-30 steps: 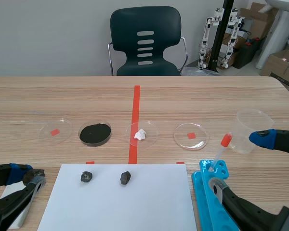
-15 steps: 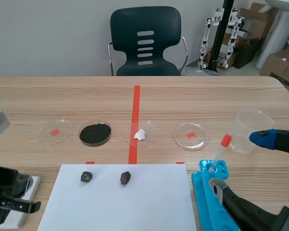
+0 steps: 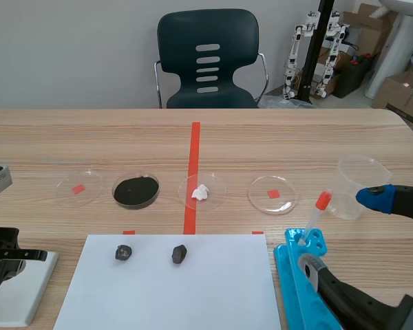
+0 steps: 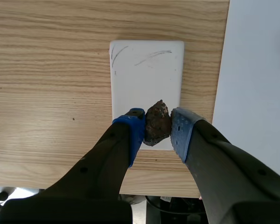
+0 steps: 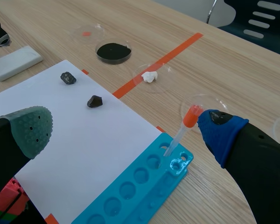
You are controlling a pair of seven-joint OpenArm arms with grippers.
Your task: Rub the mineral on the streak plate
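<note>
Slip is the risk: left tool [image 4: 157,129] pinches the mineral [image 4: 157,122] over the plate's [image 4: 147,70] near edge, lower left of the scene frame; hard pressing could twist it free or skid the plate along the bench [image 4: 46,70]. Right tool [image 5: 126,129] spread.

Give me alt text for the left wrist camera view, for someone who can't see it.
The left claw grips a brown mineral over the near end of a white plate on a wooden table. Faint grey streaks mark the plate's far end, and white paper lies beside it.
</note>
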